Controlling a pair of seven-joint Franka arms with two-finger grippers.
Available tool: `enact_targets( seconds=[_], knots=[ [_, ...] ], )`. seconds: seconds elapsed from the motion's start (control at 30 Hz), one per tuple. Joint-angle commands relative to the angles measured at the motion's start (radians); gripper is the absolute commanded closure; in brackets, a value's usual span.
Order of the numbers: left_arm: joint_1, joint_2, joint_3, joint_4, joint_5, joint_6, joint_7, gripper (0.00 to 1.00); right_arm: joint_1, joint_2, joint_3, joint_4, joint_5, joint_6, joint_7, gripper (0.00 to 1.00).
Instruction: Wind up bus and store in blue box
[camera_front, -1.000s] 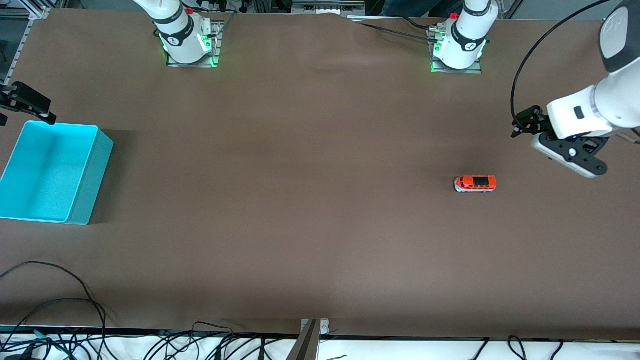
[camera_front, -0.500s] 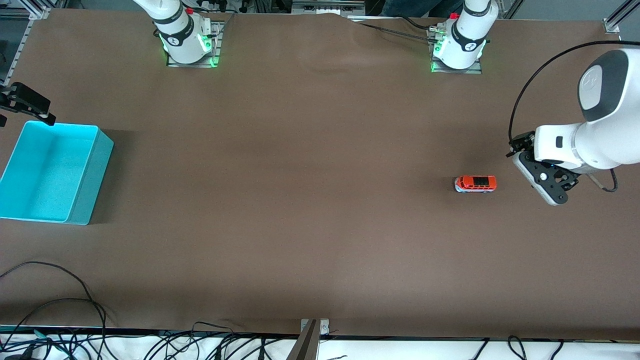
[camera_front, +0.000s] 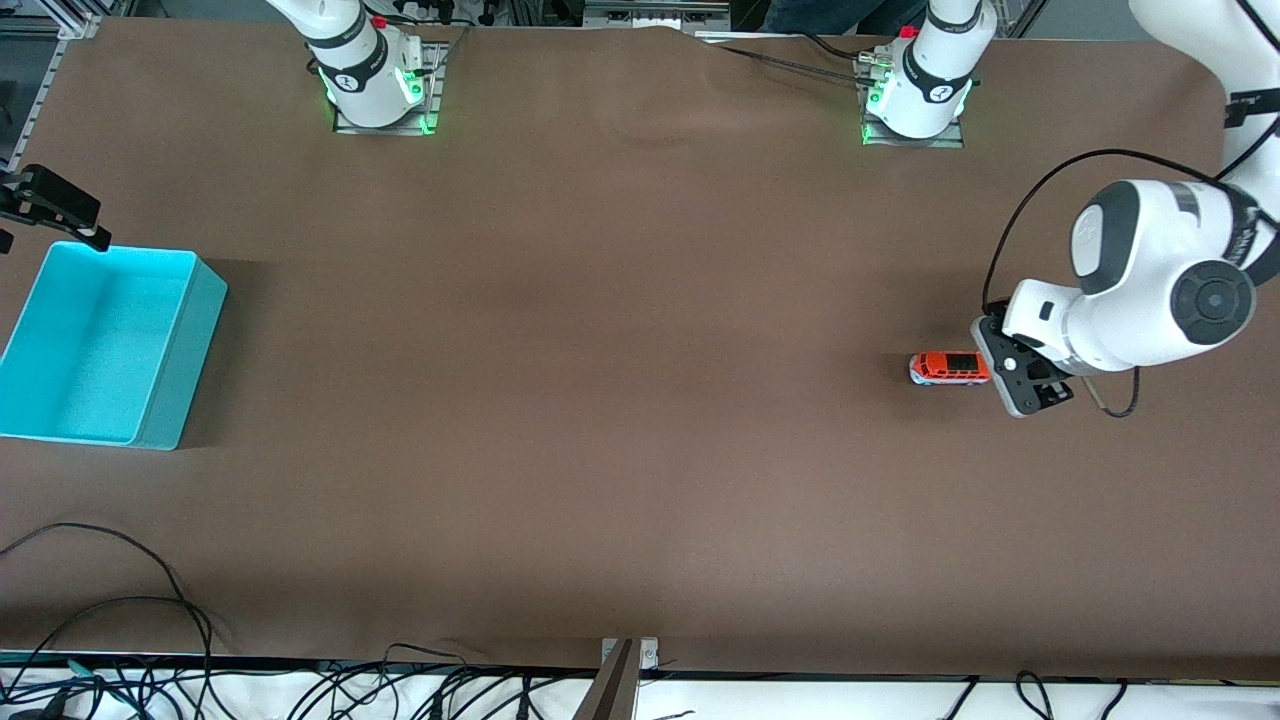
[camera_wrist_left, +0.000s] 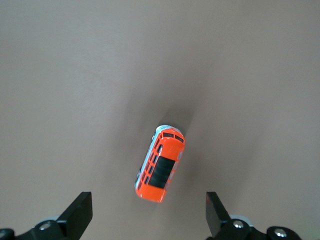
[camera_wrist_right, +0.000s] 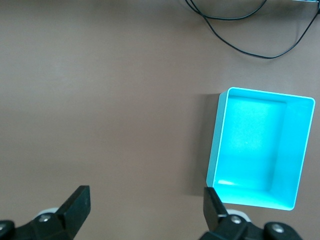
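The left arm reaches from its base out over its own end of the tabletop, elbow bent and wrist turned downward; the left claw (camera_front: 1020, 385) hangs low there with both fingers (camera_wrist_left: 77, 215) spread wide apart and nothing between them. The right arm waits at its own end of the tabletop, the right claw (camera_front: 55, 205) raised, fingers (camera_wrist_right: 75, 202) likewise wide apart and empty

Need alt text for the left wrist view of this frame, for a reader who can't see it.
A small orange-red toy bus stands on its wheels on the bare brown table, untouched. The left gripper is over it, open, with one finger on each side, neither touching it.
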Motion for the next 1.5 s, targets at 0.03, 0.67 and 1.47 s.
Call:
enact_targets(
  seconds=[0.03, 0.67, 1.47],
  knots=[
    [0.017, -0.01, -0.006, -0.119, 0.028, 0.128, 0.136, 0.0, 0.002, 0.0, -0.002, 0.013, 0.014, 0.001, 0.013, 0.0],
    [0.037, 0.079, -0.007, -0.283, 0.104, 0.438, 0.318, 0.0, 0.002, 0.0, -0.003, 0.013, 0.016, 0.007, 0.015, 0.0],
    [0.034, 0.123, -0.011, -0.306, 0.149, 0.489, 0.32, 0.01, 0.002, 0.0, -0.003, 0.013, 0.016, 0.005, 0.015, 0.0]
  ],
)
